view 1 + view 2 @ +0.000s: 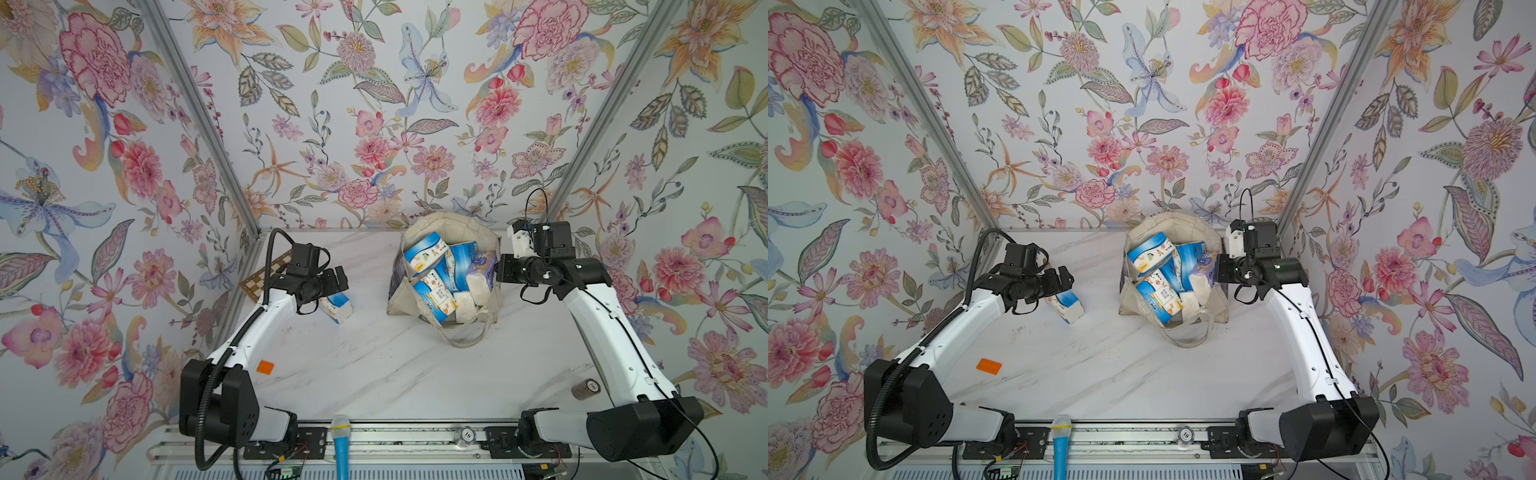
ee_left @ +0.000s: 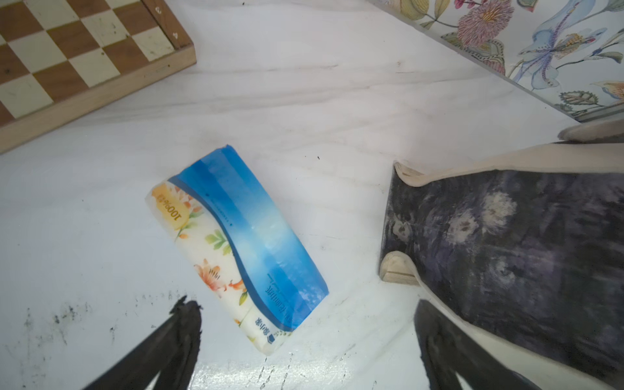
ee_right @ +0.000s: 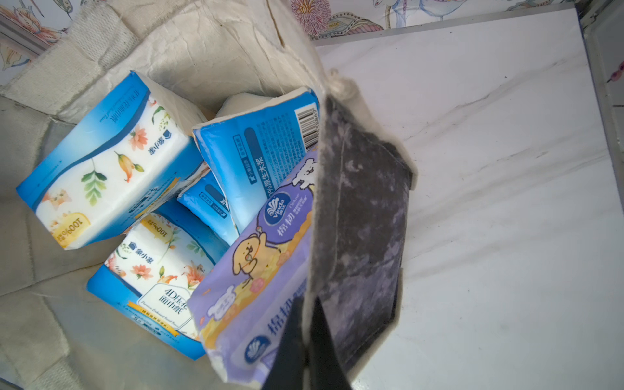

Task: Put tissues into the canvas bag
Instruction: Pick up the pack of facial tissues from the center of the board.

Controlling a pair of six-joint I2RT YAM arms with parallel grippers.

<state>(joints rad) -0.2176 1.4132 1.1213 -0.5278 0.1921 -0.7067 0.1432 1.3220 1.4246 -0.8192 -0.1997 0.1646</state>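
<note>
On the table [image 2: 337, 101] just under my left gripper [image 2: 305, 310], jaws spread and empty, the loose tissue pack [image 2: 236, 243] lies skewed to my closing line, beside the canvas bag [image 2: 506, 236] whose rim my right gripper [image 3: 305, 324] pinches.

Open cream canvas bag [image 1: 449, 224] holds several tissue packs [image 1: 424, 249]; one blue-white pack [image 1: 338, 306] lies outside

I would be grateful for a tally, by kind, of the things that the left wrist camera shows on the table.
tissue pack: 1
chessboard: 1
canvas bag: 1
Total: 3
</note>
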